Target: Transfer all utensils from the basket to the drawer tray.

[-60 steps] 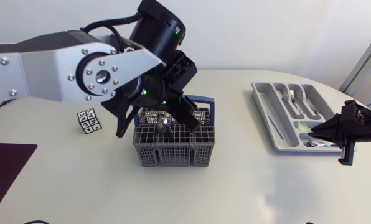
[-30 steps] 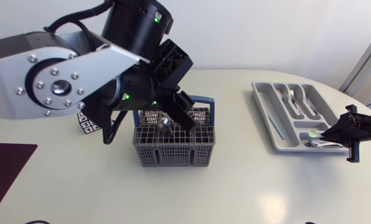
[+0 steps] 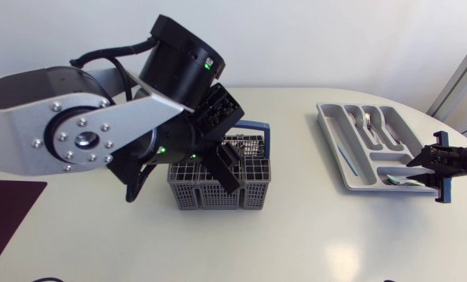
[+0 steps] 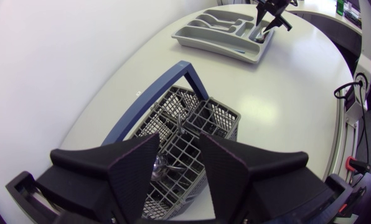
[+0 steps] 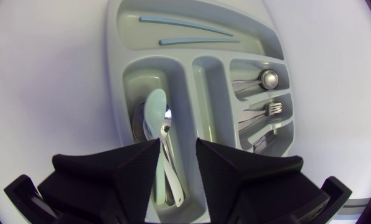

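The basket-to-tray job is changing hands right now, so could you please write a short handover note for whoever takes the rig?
Left pincer: open and holding nothing, poised just above the basket.
Right pincer: open, over the end compartment of the drawer tray.
Done: a pale spoon lies in that compartment with a metal one beside it. A fork and other cutlery lie in the neighbouring compartments.
Left: at least one metal utensil is in the basket, below the left pincer. The grid may hide more.
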### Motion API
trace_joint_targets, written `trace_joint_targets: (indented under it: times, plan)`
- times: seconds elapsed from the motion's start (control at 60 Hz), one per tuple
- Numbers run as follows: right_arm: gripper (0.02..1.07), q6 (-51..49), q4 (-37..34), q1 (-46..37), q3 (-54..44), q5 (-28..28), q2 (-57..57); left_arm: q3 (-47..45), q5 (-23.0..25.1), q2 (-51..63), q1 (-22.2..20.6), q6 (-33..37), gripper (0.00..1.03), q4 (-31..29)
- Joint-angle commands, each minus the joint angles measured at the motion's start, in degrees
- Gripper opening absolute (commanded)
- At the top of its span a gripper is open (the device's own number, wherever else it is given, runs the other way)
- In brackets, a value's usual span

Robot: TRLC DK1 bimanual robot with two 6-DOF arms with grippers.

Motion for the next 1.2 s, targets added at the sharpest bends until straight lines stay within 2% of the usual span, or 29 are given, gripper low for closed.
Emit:
trace_joint_targets:
  times: [0.0, 0.033, 0.05, 0.15, 0.333, 0.6, 0.783, 0.967, 1.0, 1.183]
  plan:
    - [0.87, 1.5, 0.6, 0.2, -2.3, 0.0, -3.6, -2.1, -0.5, -0.1, -0.6, 1.8, 0.48, 0.5]
    - [1.01, 2.3, 0.6, 0.2, -2.9, -0.2, -4.6, -2.3, -0.5, 0.1, -0.6, 1.9, 0.48, 1.0]
    - [1.03, 3.3, 0.7, 0.2, -3.3, -0.3, -5.3, -2.5, -0.5, 0.2, -0.7, 2.0, 0.48, 1.2]
    - [1.03, 5.4, 0.5, 0.3, -5.8, -2.5, -8.8, -3.7, -1.1, 0.3, -1.7, 2.0, 0.48, 2.0]
    - [1.02, 11.5, 2.3, 2.1, -12.3, -5.6, -15.7, -7.5, -2.3, 0.4, -3.0, 1.8, 0.48, 7.5]
    - [1.02, 23.4, 9.4, 7.7, -22.8, -7.3, -27.7, -13.9, -3.4, 1.1, -3.8, 1.7, 0.46, 19.1]
    - [1.02, 31.3, 10.2, 10.8, -25.1, -7.9, -31.4, -16.0, -3.4, 2.5, -3.3, 2.1, 0.42, 26.9]
    - [1.02, 36.1, 12.8, 13.3, -27.4, -7.9, -33.1, -15.2, -4.3, 6.2, -2.6, 1.6, 0.42, 30.0]
    - [1.02, 36.7, 12.8, 13.9, -27.6, -7.9, -33.5, -14.9, -4.8, 7.0, -2.6, 1.1, 0.38, 30.6]
    - [1.02, 39.5, 14.1, 16.4, -29.9, -8.1, -36.6, -14.3, -6.0, 9.4, -1.3, 0.1, 0.33, 34.2]
